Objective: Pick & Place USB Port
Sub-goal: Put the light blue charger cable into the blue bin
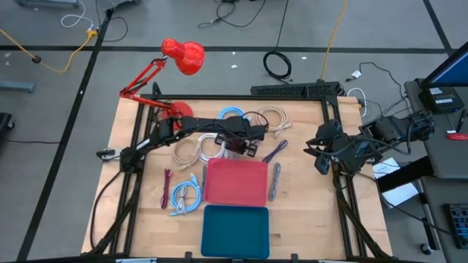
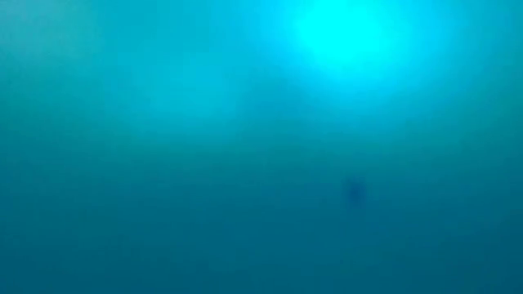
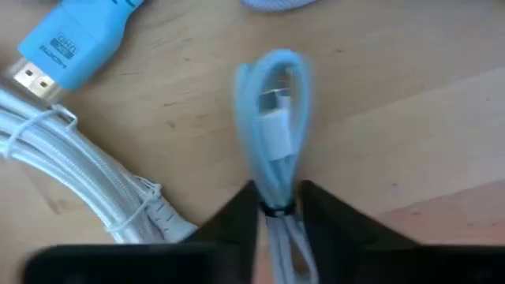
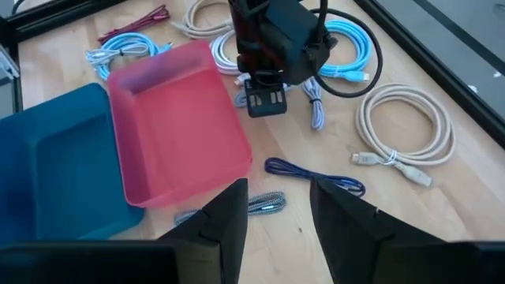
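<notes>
A small light-blue USB cable bundle with a white plug lies on the wooden table, bound by a black tie. My left gripper points down at it just beyond the red tray's far edge, its fingers closed in on the bundle. My right gripper hangs open and high by the table's right edge, with nothing between its fingers. The low view shows only a blue blur. My left gripper pinches the looped USB cable bundle between its two fingers at the black tie. The fingers come from above, pointing down, one on each side of the strands. The bundle lies flat on the table, its plug end stretching past the fingertips.
A teal tray sits at the near edge, in front of the red one. Coiled cables lie around: a blue HDMI cable, a white one, a cream one, a dark blue one. A red lamp stands at the far left.
</notes>
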`<action>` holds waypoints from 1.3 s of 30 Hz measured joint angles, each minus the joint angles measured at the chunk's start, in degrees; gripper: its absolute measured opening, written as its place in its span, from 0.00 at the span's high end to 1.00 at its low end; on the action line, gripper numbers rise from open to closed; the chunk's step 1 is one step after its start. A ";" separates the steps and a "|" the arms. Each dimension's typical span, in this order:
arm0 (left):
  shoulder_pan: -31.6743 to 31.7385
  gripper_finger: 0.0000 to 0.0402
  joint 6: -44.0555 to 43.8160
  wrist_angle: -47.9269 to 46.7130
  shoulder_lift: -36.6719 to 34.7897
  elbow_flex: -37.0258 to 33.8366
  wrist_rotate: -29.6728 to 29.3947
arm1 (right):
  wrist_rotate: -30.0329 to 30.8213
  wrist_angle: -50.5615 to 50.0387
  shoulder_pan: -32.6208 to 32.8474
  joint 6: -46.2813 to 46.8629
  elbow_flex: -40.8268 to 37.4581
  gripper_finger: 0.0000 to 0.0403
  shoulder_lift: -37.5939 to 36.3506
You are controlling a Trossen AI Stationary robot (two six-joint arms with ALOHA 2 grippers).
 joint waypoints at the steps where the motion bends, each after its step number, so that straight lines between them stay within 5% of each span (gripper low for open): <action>1: -0.01 0.90 0.74 -0.02 -0.20 -0.03 -0.21 | 0.08 0.02 0.08 0.06 0.00 0.68 0.02; 14: -1.64 0.92 1.62 -0.36 -14.77 -0.11 -8.01 | 0.51 2.44 0.08 -1.16 0.01 0.68 0.02; 21: -14.50 0.92 5.79 7.18 -22.74 0.00 -6.95 | 2.03 2.36 0.08 -2.41 0.02 0.68 0.04; 30: -36.22 0.92 2.72 8.48 -19.11 -0.02 -5.61 | 8.46 2.34 0.04 -4.51 0.02 0.68 0.07; 39: -41.14 0.92 4.89 8.59 -10.45 -0.06 0.36 | 16.57 7.31 -0.07 -8.64 0.02 0.68 0.07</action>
